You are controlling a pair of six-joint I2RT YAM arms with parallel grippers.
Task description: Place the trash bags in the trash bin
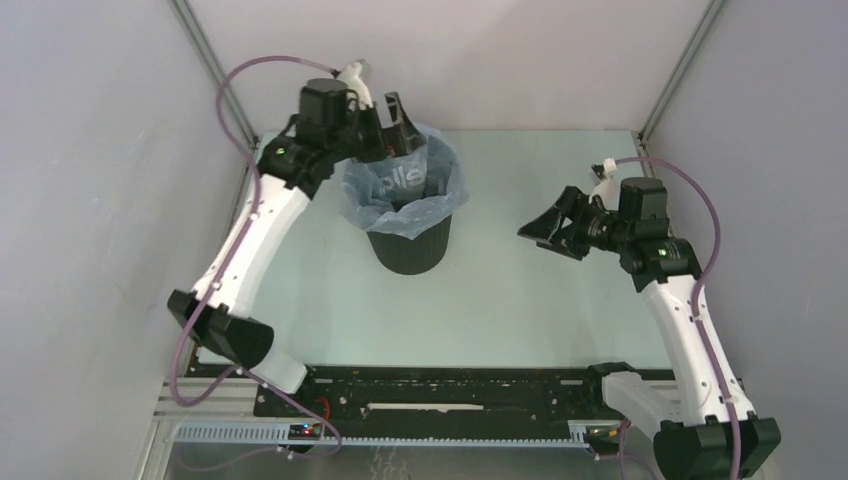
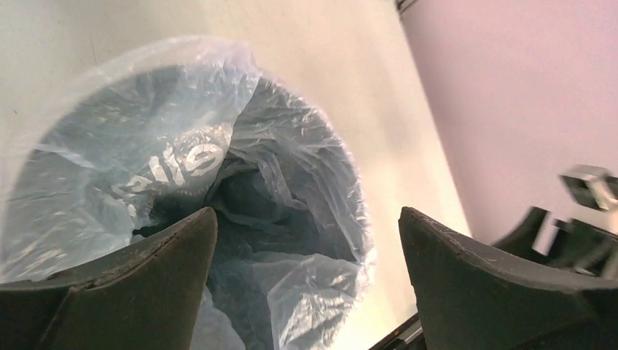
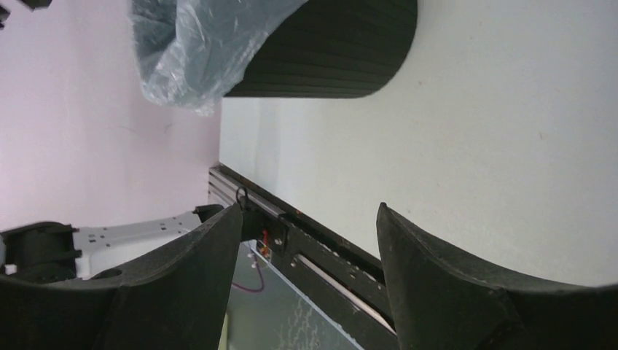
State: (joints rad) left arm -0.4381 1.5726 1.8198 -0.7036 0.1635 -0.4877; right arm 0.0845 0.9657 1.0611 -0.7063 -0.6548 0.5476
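A: Looking at the bag, where was it?

B: It sat inside the bin, mouth spread wide; the film was folded out over the rim at the near side and stood up loose at the far side, and the bin stood upright on the table

A: And the grippers?

B: The left gripper hung just above the far rim, jaws spread wide with nothing between them; the right gripper hovered well apart to the right, jaws partly spread, also holding nothing

A: How would that film handle?

B: I judged it very light, thin and limp; it looked slippery, would crumple under any pinch and would spring back a little, and a hard tug might tear it or tip the bin

A: Where would you take it?

B: At the raised edge by the far rim, pinching a fold of film rather than one flat layer, then easing it down over the rim
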